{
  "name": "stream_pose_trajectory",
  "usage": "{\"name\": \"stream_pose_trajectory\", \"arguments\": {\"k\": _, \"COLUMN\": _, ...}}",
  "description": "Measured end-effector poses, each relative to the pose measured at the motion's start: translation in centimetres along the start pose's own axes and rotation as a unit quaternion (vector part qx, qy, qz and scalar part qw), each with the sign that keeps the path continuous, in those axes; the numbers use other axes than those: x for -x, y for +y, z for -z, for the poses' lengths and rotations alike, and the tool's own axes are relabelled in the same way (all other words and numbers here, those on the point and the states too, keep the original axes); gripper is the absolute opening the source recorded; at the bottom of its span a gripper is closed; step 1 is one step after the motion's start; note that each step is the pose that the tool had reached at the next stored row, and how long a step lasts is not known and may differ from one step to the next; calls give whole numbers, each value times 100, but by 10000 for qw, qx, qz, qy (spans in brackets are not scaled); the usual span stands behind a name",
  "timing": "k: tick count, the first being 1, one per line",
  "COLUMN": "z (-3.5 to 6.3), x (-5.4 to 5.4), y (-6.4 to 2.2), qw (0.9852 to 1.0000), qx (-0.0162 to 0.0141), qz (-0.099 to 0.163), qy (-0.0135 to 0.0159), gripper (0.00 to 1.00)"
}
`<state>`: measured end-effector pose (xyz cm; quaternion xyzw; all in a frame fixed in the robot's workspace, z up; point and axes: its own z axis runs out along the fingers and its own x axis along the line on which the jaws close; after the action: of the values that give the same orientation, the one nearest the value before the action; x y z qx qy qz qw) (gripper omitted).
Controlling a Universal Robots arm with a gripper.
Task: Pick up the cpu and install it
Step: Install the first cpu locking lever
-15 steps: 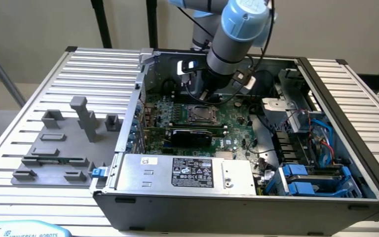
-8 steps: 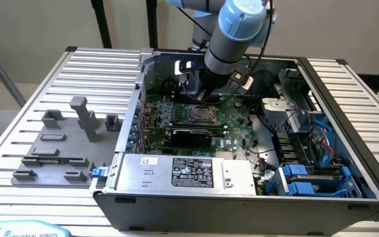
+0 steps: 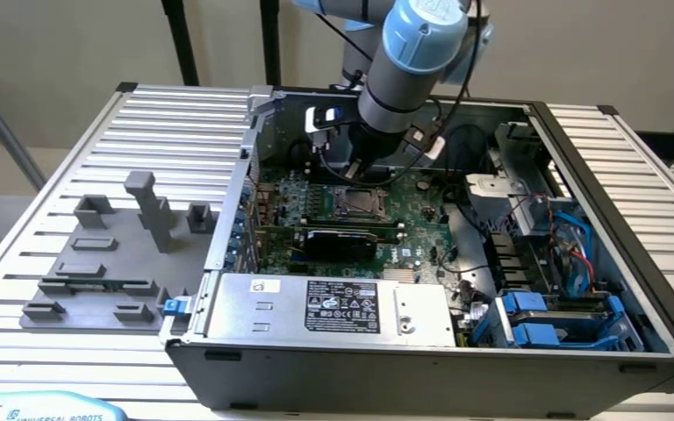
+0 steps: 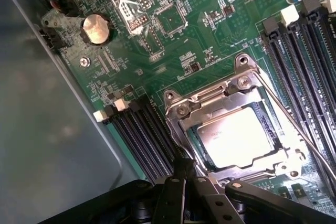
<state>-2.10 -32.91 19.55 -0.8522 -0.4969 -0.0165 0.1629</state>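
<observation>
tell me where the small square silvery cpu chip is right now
The small square silvery cpu chip sits inside the metal-framed socket on the green motherboard, between the black memory slots; in the exterior view it lies just below the arm's gripper.

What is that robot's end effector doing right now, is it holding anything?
End effector: above the motherboard beside the socket; open or closed cannot be told. The cpu sits in the socket.

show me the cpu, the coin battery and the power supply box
cpu (image 4: 239, 137), wrist view, middle of its metal top
coin battery (image 4: 96, 29), wrist view, centre of its face
power supply box (image 3: 326, 307), exterior view, its label
</observation>
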Motion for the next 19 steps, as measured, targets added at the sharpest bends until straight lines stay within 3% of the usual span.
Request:
{"name": "stream_pose_trajectory", "arguments": {"k": 11, "z": 18, "x": 39, "y": -44, "qw": 10000, "qx": -27, "qz": -13, "qy": -22, "gripper": 11}}
{"name": "stream_pose_trajectory", "arguments": {"k": 19, "z": 15, "x": 40, "y": -49, "qw": 10000, "qx": -39, "qz": -14, "qy": -23, "gripper": 11}}
